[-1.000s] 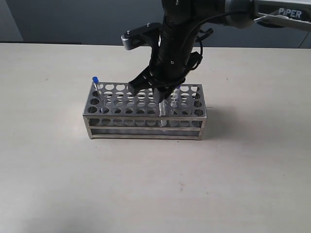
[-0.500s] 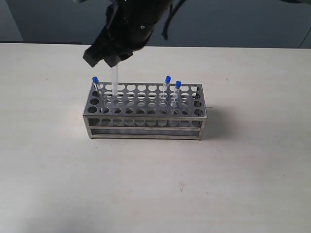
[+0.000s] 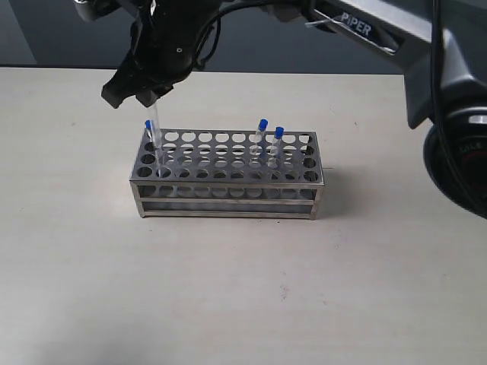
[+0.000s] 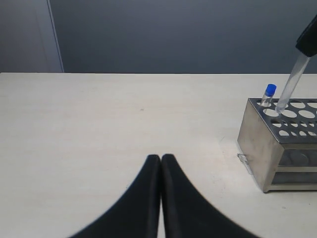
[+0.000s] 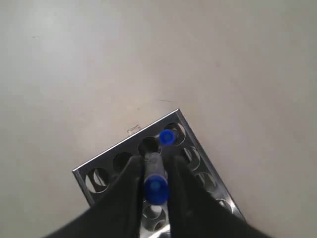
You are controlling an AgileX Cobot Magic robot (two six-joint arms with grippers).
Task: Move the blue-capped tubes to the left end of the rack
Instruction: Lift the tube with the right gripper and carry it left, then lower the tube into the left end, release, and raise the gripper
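Blue-capped tubes (image 3: 262, 125), four slim clear ones with bright blue caps, are all at a silver metal rack (image 3: 228, 202) standing on a pale tabletop (image 3: 243, 304). Nearest in the exterior view is bare tabletop, then the rack's long open wire-frame side, and above it a top plate with rows of round holes. In the right half of the plate, toward the back, two tubes stand upright in neighbouring holes, well short of the left end. At the far left corner of the plate, a corner tube (image 3: 148, 125) stands upright in the end hole. Just beside it, the held tube (image 3: 153, 112) hangs tilted, its lower end at a hole next to the corner tube; how deep it sits cannot be told. The right pincer (image 3: 147, 97), black, extends across from an arm on the right and grips this tube at its capped top, with its fingers closed tight on either side, as the right wrist view shows from above. The left pincer (image 4: 161, 157) appears only in its own wrist view. Its two black fingers are pressed together with nothing between them, well above the tabletop and well apart from the rack's left end. Behind everything is a dark grey wall (image 3: 46, 30).
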